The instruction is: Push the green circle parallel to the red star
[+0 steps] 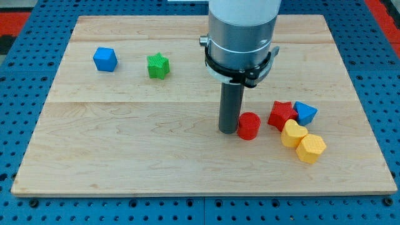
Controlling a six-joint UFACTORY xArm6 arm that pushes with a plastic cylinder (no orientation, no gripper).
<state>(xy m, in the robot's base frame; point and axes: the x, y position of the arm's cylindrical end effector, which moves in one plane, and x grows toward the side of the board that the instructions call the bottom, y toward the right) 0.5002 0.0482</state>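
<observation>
My tip [228, 130] rests on the wooden board [125, 150], right of centre. It touches the left side of a red cylinder [249, 126]. The red star [282, 115] lies just right of that cylinder, with a small gap between them. No green circle shows in the camera view; the only green block is a green star [158, 65] at the upper left. The arm's grey body [242, 37] hides part of the board's top middle.
A blue block [305, 112] touches the red star's right side. Two yellow blocks [293, 133] [310, 148] lie just below the star. A blue cube [105, 59] sits at the upper left, left of the green star.
</observation>
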